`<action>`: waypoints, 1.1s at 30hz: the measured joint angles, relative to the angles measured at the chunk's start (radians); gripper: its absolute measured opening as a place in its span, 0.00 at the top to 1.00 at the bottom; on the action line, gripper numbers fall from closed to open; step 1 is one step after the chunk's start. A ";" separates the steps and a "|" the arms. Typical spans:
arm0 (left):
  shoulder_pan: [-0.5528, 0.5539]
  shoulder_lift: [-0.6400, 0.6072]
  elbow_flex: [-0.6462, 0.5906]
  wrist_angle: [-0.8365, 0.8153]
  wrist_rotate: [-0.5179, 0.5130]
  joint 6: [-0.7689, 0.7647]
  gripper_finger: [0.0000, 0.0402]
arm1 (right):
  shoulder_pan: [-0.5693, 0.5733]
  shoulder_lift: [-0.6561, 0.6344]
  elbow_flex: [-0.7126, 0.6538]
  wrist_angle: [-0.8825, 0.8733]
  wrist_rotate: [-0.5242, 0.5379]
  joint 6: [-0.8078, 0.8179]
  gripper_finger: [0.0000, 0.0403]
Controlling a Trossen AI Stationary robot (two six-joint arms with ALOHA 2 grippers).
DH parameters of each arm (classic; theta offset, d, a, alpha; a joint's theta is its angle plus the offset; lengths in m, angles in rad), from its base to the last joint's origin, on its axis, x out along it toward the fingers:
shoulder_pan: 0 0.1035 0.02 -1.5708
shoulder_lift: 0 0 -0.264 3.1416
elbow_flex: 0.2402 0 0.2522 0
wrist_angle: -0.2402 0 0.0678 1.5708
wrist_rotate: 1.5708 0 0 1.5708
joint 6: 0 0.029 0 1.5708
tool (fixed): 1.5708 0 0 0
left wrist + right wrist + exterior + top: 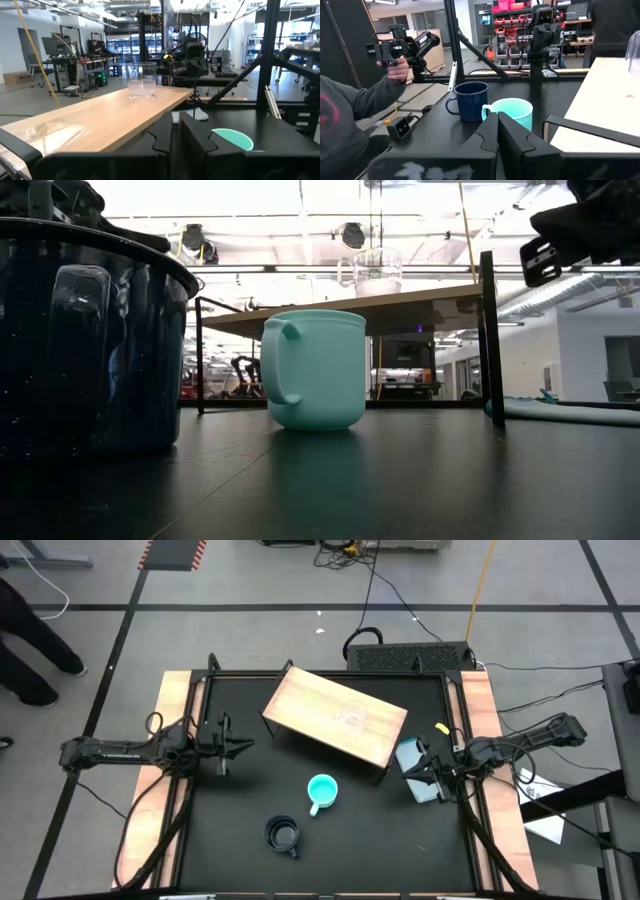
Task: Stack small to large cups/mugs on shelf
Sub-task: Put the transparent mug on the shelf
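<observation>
A small clear transparent cup (141, 80) stands alone on the light wooden shelf board (335, 718) raised on dark legs, the first piece of the stack apparently in place. Still down on the black tabletop (240, 800) are the mid-sized turquoise mug with a handle (321, 792), just in front of the shelf's near edge, and the larger dark, blue-black enamel mug with a handle (283, 835), nearer the front of the table and a little to the left of the turquoise one.

Neither arm carries anything. The left gripper (232, 748) hovers at the table's left side, level with the shelf's left end and apart from it, its fingers (197, 137) drawn nearly together around nothing and aimed along the board toward the clear cup. The right gripper (432, 772) waits at the right side, just beside a flat light-blue rectangular item (415, 768), its fingers pressed fully together and pointing across the table at the two mugs.

By the look of it, the work sits between placements. If the order runs small to large, the turquoise mug would be next: one gripper would need to spread its fingers, come down over the rim or handle, lift it clear of the shelf edge and bring it to the clear cup.

In the right wrist view a person's hand (396, 70) holds a control device beyond the table.
</observation>
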 joint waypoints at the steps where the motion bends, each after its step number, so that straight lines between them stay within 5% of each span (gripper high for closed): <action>1: 0.000 0.000 0.000 -0.003 0.000 0.002 0.92 | 0.000 0.000 0.000 -0.005 0.000 0.009 1.00; 14: 0.000 0.000 0.000 0.039 -0.001 -0.009 0.92 | 0.000 -0.001 -0.123 0.214 -0.003 0.037 1.00; 33: 0.000 0.000 0.000 -0.091 -0.024 -0.022 0.92 | 0.000 0.001 -0.127 0.196 -0.004 -0.042 1.00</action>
